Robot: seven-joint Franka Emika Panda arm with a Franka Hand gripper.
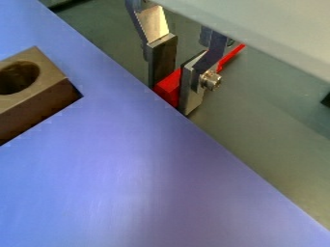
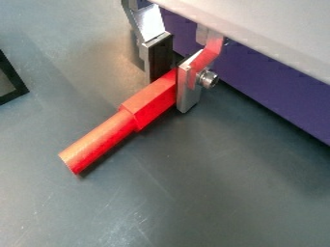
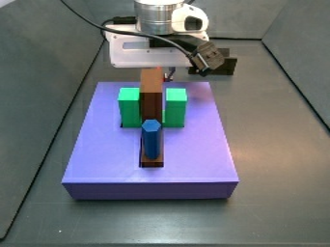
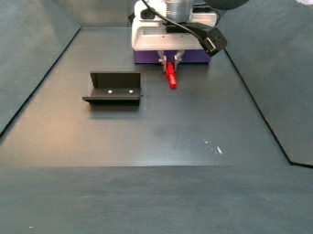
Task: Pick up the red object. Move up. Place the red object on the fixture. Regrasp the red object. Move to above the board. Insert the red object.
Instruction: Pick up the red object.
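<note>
Beside the edge of the board [image 1: 142, 164], the gripper [image 2: 172, 69] sits low at the floor, its two silver fingers [image 2: 191, 82] pinching the thick end of the red object [image 2: 114, 132]. In both wrist views the dark pads press against the red sides. The red object lies flat on the grey floor [image 2: 194, 193], its slimmer end pointing away from the board. In a side view it shows as a short red bar [image 4: 171, 71] just below the gripper. The fixture [image 4: 113, 89] stands apart from it on the floor. On the board, the brown bar [image 3: 152, 116] runs between two green blocks [image 3: 129, 107], with a blue peg [image 3: 151, 138] on it.
</note>
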